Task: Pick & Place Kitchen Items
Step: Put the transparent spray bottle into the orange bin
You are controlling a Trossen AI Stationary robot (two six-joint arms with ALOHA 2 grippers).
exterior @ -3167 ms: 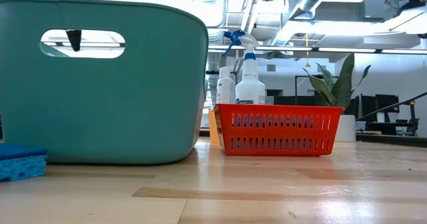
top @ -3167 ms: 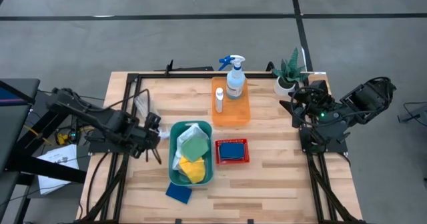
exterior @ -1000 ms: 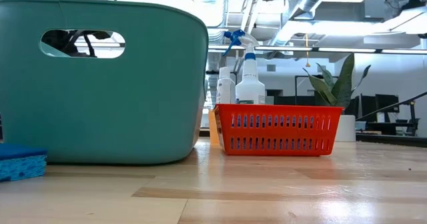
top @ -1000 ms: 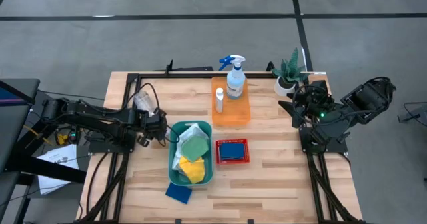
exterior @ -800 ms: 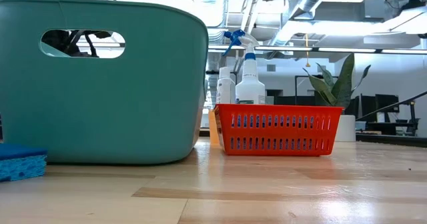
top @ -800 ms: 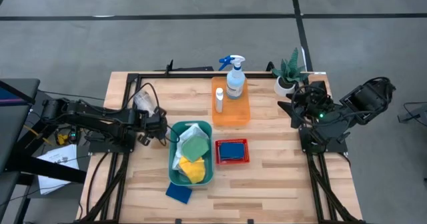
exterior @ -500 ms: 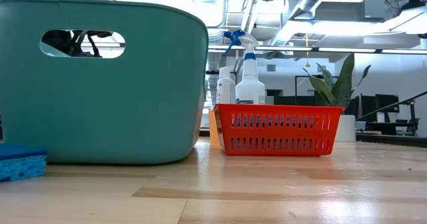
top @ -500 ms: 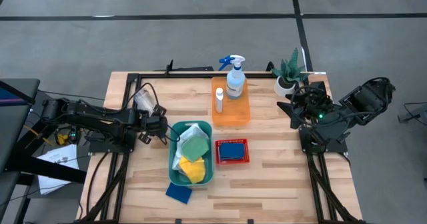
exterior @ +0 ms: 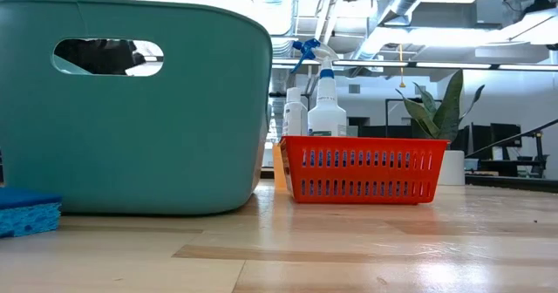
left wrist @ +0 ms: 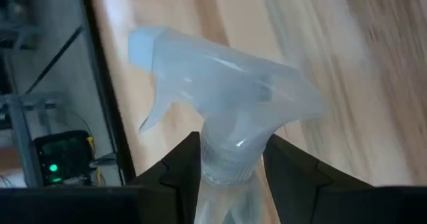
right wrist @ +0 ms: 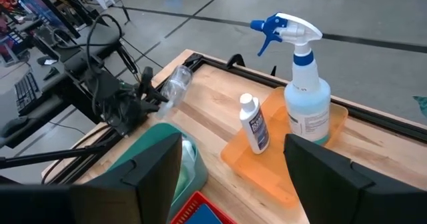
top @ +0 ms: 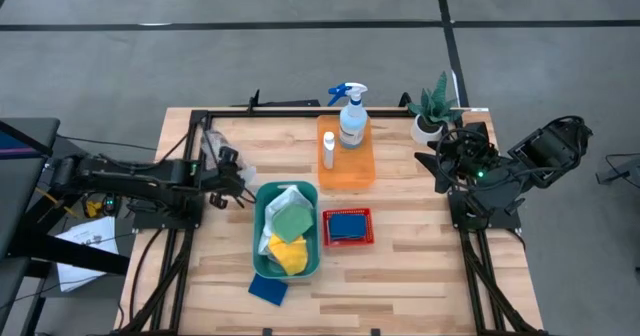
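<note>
My left gripper [top: 228,172] is closed around the neck of a clear spray bottle [left wrist: 227,111]; in my left wrist view my two dark fingers [left wrist: 183,167] press the neck from either side, just below its pale, see-through trigger head. From above, this bottle [top: 212,146] sits at the left side of the table [top: 420,246], above the wood and beside the black frame rail, with my left arm reaching in from the left edge. My right wrist view shows the same bottle [right wrist: 175,82] tilted, lifted off the wood in the grip of my left gripper [right wrist: 148,94].

Just to the right of that gripper stands the teal bin [top: 262,261], holding the white cloth [top: 285,198], green cloth [top: 292,220] and yellow cloth [top: 288,254]. A blue sponge [top: 267,288] lies on the table touching the bin's near corner. Right of the bin is the red basket [top: 347,241] with another blue sponge [top: 347,226] inside.

Behind these, the orange tray [top: 345,173] carries the spray bottle with blue trigger [top: 352,116] and the small white bottle [top: 328,150], both upright and close together. The plant [top: 433,108] stands at the far right corner.

My right gripper [top: 440,166] hangs over the table's right edge near the plant, fingers [right wrist: 157,164] spread apart and empty.
</note>
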